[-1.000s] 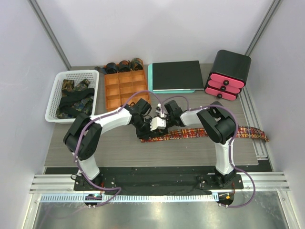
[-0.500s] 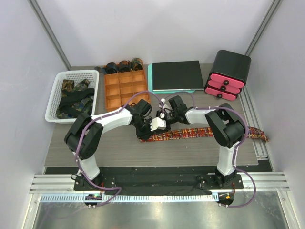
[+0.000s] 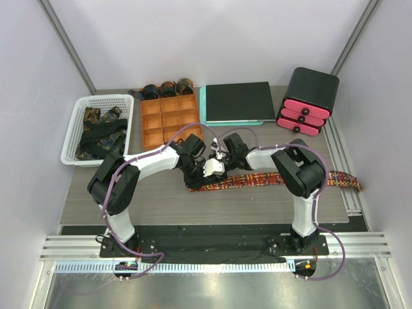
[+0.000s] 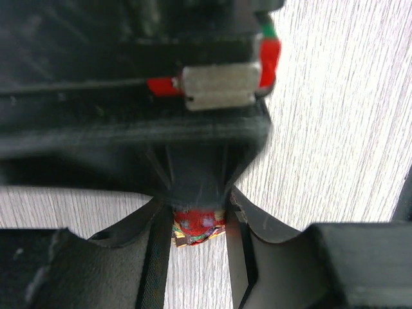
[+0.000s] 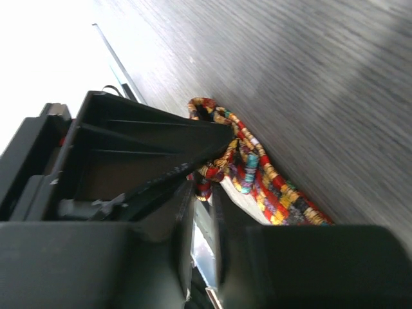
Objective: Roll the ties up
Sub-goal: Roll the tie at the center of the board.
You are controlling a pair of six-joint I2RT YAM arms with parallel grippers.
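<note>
The red-orange checked tie (image 3: 270, 179) lies flat on the grey surface (image 3: 161, 206), running from the middle out toward 3 o'clock, where its far end nears the edge; its near end, at the centre, is bunched into a small fold (image 5: 248, 167); both arms reach in to that fold; the left tool (image 4: 196, 222) is clamped on the tie's end, a red scrap (image 4: 196, 230) showing between its two fingers in the left wrist view; the right tool (image 5: 201, 199) meets the same fold from 12 o'clock, its fingers nearly together with the cloth at their tips, but I cannot tell whether they pinch it; at 10 o'clock a white basket (image 3: 72, 129) holds loose dark ties (image 3: 96, 132); at 11 o'clock stands an orange tray (image 3: 168, 122) with three dark rolls (image 3: 167, 88) along its far side; a dark pad (image 3: 237, 101) lies at 12 o'clock; a black drawer box (image 3: 312, 87) with pink fronts sits at 2 o'clock.
</note>
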